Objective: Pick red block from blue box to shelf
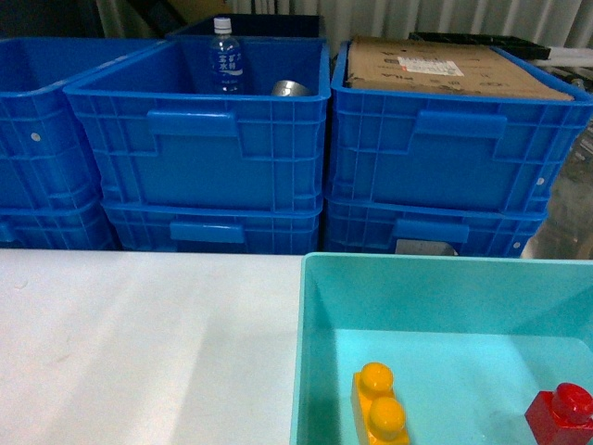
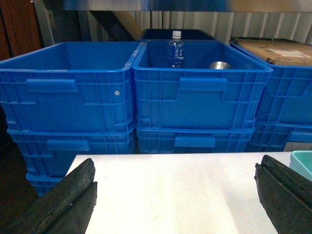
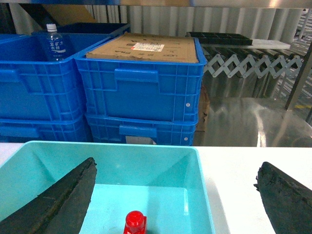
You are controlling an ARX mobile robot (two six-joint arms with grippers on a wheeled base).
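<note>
The red block (image 3: 135,223) stands stud-up on the floor of the blue box, a turquoise bin, near its right side (image 1: 563,414). My right gripper (image 3: 175,168) is open and hovers over the bin's right wall. Its left finger (image 3: 58,204) is over the bin and its right finger (image 3: 287,200) over the white table, with the block low between them, untouched. My left gripper (image 2: 176,163) is open over bare table, left of the bin's corner (image 2: 302,163). Steel rails of the shelf (image 3: 234,3) cross the top of the right wrist view. Neither gripper shows in the head view.
A yellow two-stud brick (image 1: 380,405) lies in the bin left of the red one. Stacked dark blue ribbed crates (image 1: 199,139) stand behind the white table (image 1: 139,343), holding a water bottle (image 1: 224,57) and a cardboard sheet (image 1: 445,67). A folding conveyor (image 3: 253,66) sits at the back right.
</note>
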